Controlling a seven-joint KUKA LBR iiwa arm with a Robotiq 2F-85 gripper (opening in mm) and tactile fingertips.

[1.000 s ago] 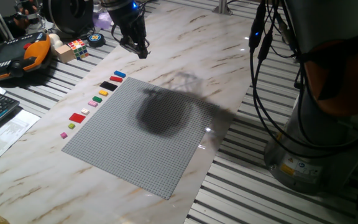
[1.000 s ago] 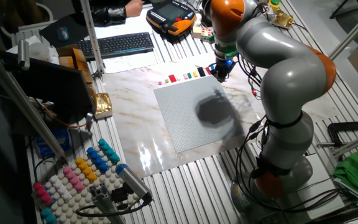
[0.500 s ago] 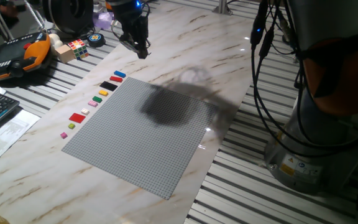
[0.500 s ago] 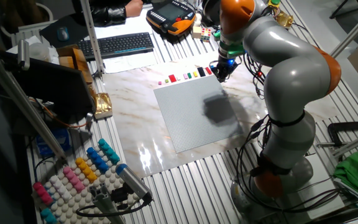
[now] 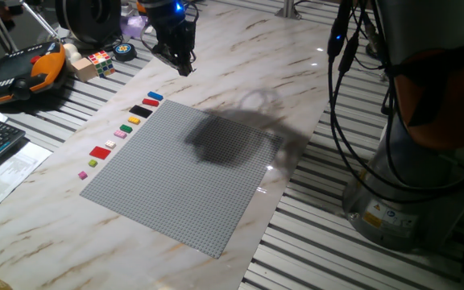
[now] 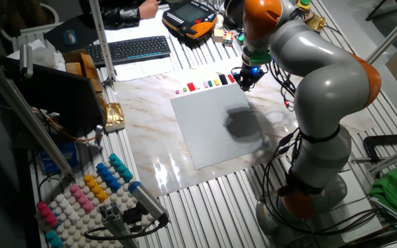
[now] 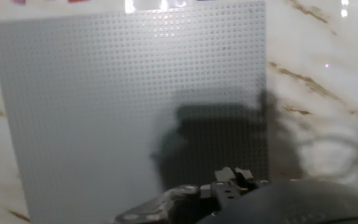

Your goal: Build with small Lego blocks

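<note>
Lying untouched in a row along the far-left edge of the grey baseplate (image 5: 176,173), the small Lego blocks (image 5: 123,129) are unplaced. The gripper (image 5: 180,64), raised beyond the row's far end, has stayed in place; finger spread cannot be told. Nothing is built yet.

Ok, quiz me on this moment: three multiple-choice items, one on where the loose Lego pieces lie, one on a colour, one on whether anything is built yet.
1. The row of small loose plastic Lego blocks lies:
A) along one edge of the large grey studded baseplate, on the marble
B) stacked at the plate's middle
C) on the black keyboard

2. The block at the row's end nearest the black two-finger gripper is:
A) yellow
B) blue
C) white

3. The baseplate's studs are:
A) half covered
B) holding one tower
C) bare

Answers: 1 A, the row lines the plate's edge; 2 B, the blue block ends the row there; 3 C, only the arm's shadow crosses the plate.
</note>
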